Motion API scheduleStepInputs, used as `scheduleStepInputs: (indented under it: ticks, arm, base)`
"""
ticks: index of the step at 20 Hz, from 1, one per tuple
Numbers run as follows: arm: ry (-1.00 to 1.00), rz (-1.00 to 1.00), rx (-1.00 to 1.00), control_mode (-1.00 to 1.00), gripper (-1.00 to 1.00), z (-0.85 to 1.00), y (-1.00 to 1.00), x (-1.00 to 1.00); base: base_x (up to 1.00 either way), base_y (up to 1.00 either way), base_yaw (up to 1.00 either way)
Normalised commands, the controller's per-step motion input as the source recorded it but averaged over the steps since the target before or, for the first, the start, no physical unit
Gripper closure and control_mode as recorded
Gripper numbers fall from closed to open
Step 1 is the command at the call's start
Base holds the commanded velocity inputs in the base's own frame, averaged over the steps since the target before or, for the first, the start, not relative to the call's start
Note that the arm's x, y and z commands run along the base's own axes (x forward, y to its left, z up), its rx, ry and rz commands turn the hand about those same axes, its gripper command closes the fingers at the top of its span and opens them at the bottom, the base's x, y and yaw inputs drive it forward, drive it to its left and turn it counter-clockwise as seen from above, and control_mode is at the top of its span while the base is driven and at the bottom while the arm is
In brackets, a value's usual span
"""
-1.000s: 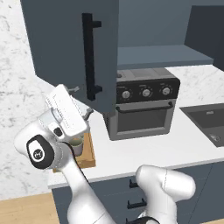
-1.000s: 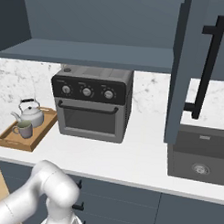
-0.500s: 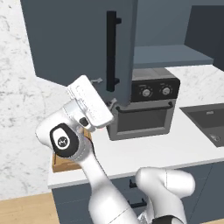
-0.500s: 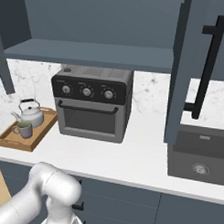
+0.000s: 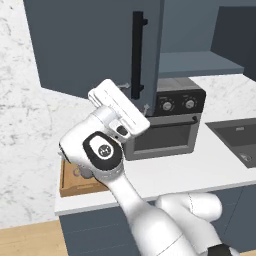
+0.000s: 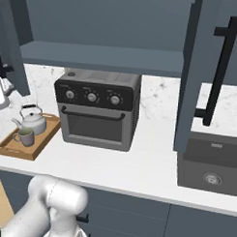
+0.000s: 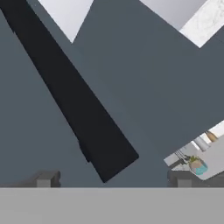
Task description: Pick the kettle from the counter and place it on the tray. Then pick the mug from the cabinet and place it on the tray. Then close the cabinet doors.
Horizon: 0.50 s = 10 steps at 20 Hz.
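We see the large dark slate-blue wall cabinet (image 6: 109,23) open above the plain white counter (image 6: 138,167). Our two-finger gripper (image 7: 113,178), its tips spread wide and holding nothing, sits close against the left flat slate-blue door (image 5: 95,45), near the lower end of its long black bar handle (image 7: 74,105). The right door (image 6: 192,74) stands open. On the wooden tray (image 6: 13,150) the squat silver-white kettle (image 6: 31,121) stands just behind the small grey-beige mug (image 6: 24,135).
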Motion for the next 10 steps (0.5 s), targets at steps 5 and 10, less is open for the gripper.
scheduleStepInputs:
  ticks: [5, 10]
  arm:
    - [0.02, 0.40, 0.18, -1.00, -1.00, 0.06, -0.39, 0.50]
    - [0.08, 0.29, 0.14, -1.00, -1.00, 0.00, -0.18, 0.74]
  base:
    - [0.00, 0.00, 0.00]
    - [0.00, 0.00, 0.00]
